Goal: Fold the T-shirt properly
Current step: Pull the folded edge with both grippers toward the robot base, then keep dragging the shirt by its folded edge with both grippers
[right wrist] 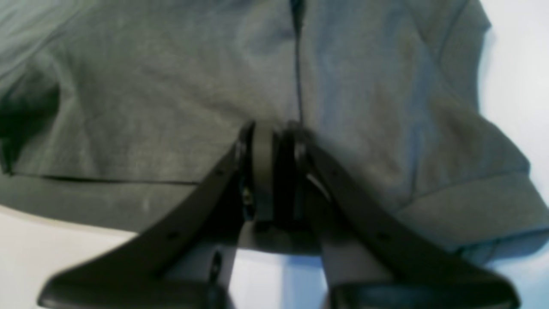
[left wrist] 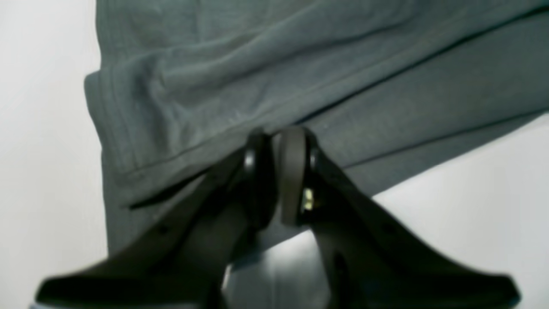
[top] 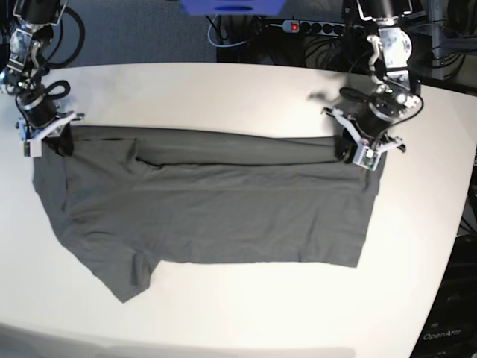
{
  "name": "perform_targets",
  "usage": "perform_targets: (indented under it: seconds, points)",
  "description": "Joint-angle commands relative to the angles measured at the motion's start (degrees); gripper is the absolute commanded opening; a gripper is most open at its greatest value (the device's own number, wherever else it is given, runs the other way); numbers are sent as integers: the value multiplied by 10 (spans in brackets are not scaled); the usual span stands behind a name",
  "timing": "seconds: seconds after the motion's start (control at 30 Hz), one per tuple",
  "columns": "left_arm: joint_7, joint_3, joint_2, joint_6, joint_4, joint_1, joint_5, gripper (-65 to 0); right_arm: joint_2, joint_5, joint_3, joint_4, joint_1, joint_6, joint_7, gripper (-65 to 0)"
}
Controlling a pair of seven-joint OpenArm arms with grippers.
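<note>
Both tools, left tool point(top: 363, 151) and right tool point(top: 46, 134), pinch the shirt point(top: 209, 216)'s far edge; they should pull it toward the near edge together, evenly.

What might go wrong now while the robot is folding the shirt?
Both sets of fingers look pinched shut on the far edge of the shirt, the left near the hem corner and the right near the shoulder. The thin cloth might slip out of one pinch, leaving the fold crooked. The sleeve sticks out at the near side and could bunch up or stay poking out. Wrinkles along the folded edge may get pressed in.
</note>
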Motion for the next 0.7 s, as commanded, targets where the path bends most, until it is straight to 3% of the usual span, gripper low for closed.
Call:
perform_targets:
  seconds: [0.0, 0.1, 0.27, 0.53, 0.67]
  points:
    - [142, -7, -7, 1, -18, 29, 95, -579, 2, -59, 0, -10, -25, -18, -84, -598]
    - [140, -21, -7, 0, -18, 39, 99, -579, -5, -58, 1, -10, -49, -18, -65, -598]
    - [127, -57, -3, -56, -18, 49, 101, -579, -15, -58, 16, -10, -79, -18, -41, -598]
    - [126, -79, -2, -57, -4, 81, 101, -579, -18, -58, 16, -9, -102, -17, -28, -598]
    - [126, -79, 8, -57, 26, 116, 98, -579, -27, -58, 23, -4, -112, 21, -28, -598]
